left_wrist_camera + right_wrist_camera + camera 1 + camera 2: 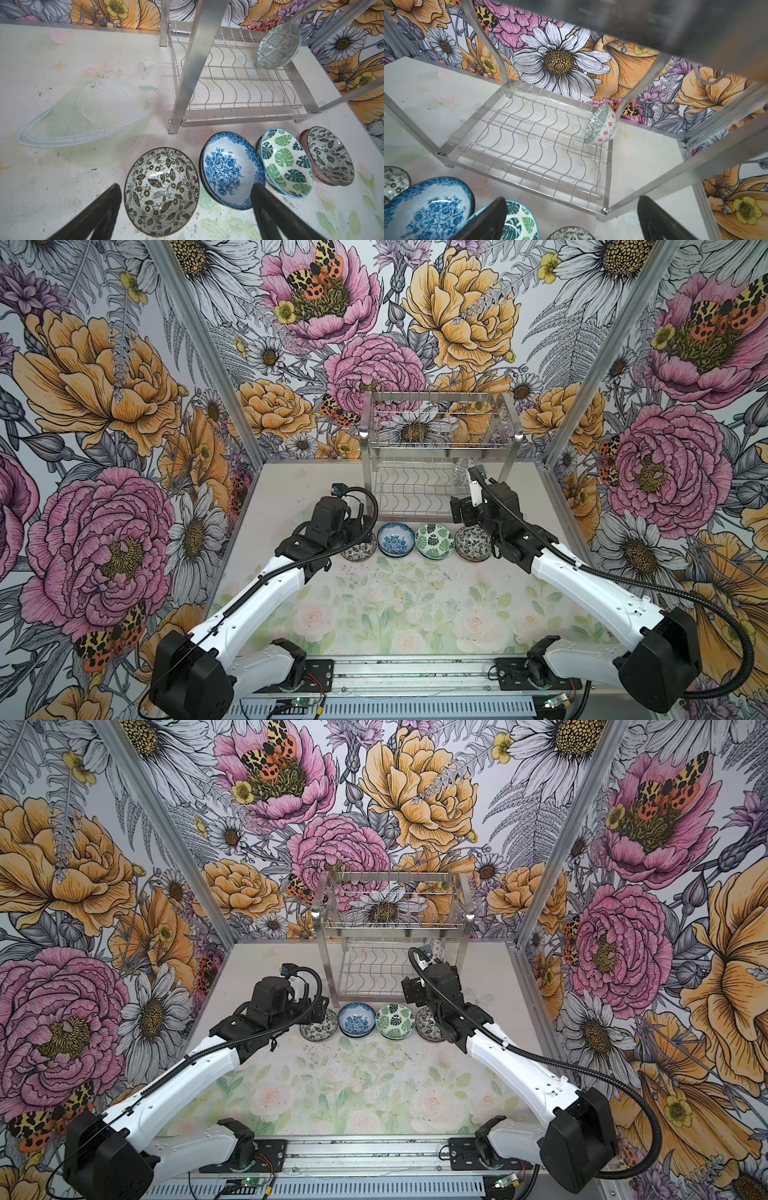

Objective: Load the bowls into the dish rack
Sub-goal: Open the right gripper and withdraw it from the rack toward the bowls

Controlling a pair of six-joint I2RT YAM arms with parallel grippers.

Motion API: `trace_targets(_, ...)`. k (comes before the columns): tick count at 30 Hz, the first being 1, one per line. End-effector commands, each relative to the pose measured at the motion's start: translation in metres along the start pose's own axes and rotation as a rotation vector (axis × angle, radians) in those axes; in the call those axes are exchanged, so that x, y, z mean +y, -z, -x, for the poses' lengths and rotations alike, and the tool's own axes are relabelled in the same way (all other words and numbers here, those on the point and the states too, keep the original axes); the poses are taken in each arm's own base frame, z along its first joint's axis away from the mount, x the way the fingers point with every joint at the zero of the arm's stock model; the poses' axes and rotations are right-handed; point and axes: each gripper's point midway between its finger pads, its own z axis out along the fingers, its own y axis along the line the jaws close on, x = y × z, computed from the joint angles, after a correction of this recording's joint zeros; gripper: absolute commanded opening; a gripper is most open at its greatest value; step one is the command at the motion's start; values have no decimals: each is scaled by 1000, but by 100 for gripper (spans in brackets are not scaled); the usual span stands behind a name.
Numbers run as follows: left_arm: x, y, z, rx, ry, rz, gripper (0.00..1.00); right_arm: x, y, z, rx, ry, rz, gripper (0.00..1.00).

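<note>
Several bowls stand in a row in front of the dish rack [436, 444] [390, 928]: a black-and-white leaf bowl [358, 551] [162, 191], a blue floral bowl [396, 540] [226, 168], a green leaf bowl [434, 541] [286, 164] and another black-and-white bowl [473, 544] [330, 155]. A further patterned bowl [278, 45] [602, 124] leans on edge at the right end of the rack's lower tier [519, 180]. My left gripper [366, 529] [186, 187] hangs open over the leftmost bowl, holding nothing. My right gripper [461, 510] [571, 199] is open and empty above the rack's front right corner.
The rack's upper basket [436, 423] holds nothing and overhangs the lower tier. The rack's steel legs [187, 83] stand close behind the bowls. Flowered walls close in the back and both sides. The printed tabletop [395, 605] stretches toward the arm bases.
</note>
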Motion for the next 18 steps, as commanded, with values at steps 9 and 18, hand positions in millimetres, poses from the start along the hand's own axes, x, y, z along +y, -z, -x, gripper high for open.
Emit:
trace_targets(9,-5,13,-15,-30,42,-22,98,-2,12,-10,13,-117,48,100)
trace_targets(18,-11,8,-35,9,43,-23,99,-2,19,-15,26,-130,68,100)
